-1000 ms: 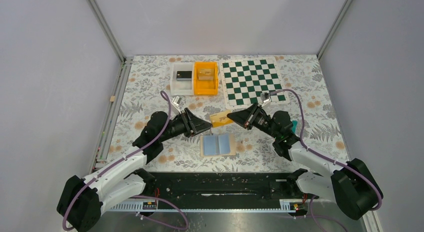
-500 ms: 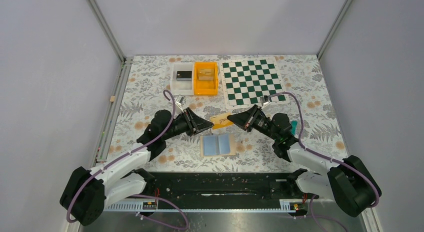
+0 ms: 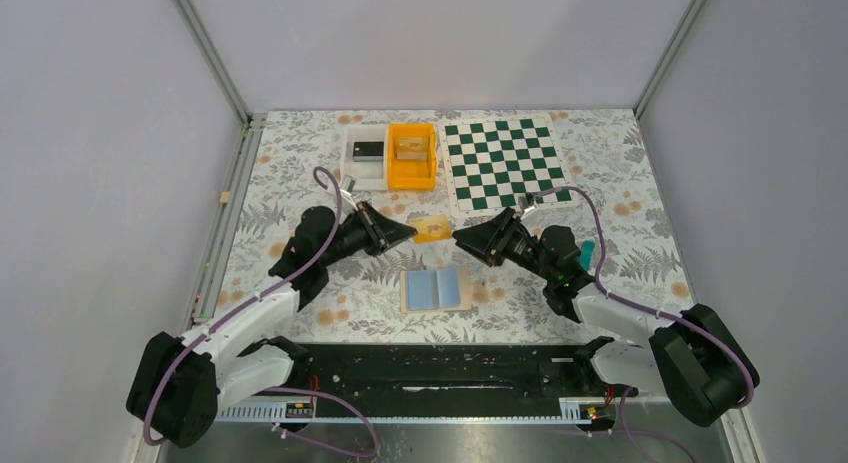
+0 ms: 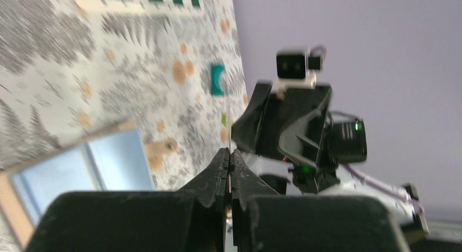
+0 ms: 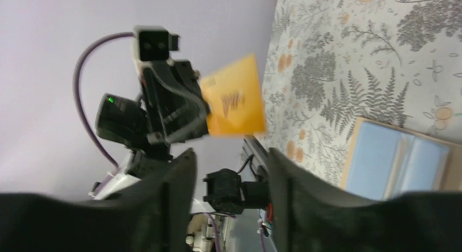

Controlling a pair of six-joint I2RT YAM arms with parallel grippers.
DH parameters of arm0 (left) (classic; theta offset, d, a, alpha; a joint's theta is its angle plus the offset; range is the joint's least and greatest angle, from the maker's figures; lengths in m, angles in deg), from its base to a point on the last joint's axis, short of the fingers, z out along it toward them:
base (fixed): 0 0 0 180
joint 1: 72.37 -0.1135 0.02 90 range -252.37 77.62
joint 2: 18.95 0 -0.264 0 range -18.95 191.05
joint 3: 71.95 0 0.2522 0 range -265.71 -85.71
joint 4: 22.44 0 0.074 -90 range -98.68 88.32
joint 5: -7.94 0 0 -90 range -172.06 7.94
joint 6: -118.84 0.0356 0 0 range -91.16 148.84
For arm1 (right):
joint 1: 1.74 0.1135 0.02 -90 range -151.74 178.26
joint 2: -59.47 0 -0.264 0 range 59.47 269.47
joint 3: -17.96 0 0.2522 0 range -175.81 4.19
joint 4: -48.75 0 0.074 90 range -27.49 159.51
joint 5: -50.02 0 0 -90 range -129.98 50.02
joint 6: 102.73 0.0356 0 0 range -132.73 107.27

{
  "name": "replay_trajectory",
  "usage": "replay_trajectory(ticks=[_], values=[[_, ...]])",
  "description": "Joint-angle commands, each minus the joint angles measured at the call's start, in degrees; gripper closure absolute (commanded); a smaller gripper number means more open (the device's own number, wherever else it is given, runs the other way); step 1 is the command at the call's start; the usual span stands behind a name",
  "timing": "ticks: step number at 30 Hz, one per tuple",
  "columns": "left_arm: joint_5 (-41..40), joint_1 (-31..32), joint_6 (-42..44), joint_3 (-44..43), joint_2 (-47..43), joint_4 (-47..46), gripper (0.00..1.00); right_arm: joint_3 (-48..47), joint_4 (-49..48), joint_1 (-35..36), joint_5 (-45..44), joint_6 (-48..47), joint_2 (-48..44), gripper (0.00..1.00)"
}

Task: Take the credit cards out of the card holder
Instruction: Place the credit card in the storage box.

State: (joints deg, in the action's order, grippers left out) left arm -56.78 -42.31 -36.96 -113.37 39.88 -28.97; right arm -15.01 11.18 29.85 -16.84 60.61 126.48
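The black-and-white left arm and its twin, the right arm, lean in from their bases, forearms angled toward each other. The left pincer is pressed tight on a thin orange-yellow card. The right pincer faces it close by, fingers spread wide, clear of the card.

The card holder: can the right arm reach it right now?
Probably yes. The right gripper is open and empty, and the card holder lies flat nearby with nothing on it. The left gripper holds the orange card aside.
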Motion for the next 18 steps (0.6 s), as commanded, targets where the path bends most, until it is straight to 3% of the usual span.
replay_trajectory(ticks=[1,2,6,8,12,18], values=[[2.4,-6.9,6.7,-9.1,0.7,7.8,1.0,-2.2,5.5,-0.1,0.4,-4.6,-3.6,0.24],[4.1,-8.6,9.0,-12.4,2.1,11.1,1.0,-2.5,7.5,0.0,0.3,-5.9,-4.8,0.15],[8.7,-15.1,18.1,-23.5,10.3,25.1,1.0,-3.6,16.3,0.0,-0.1,-10.5,-9.6,0.09],[9.5,-17.5,23.5,-30.1,15.1,31.7,1.0,-4.6,20.7,0.0,0.0,-13.1,-11.8,0.01],[6.1,-21.6,31.8,-43.3,26.1,42.4,1.0,-6.5,30.5,0.0,-0.9,-17.8,-16.6,0.01],[6.9,-24.1,33.7,-60.5,40.5,45.2,1.0,-9.5,41.2,-0.1,-1.1,-24.5,-20.9,0.01]])
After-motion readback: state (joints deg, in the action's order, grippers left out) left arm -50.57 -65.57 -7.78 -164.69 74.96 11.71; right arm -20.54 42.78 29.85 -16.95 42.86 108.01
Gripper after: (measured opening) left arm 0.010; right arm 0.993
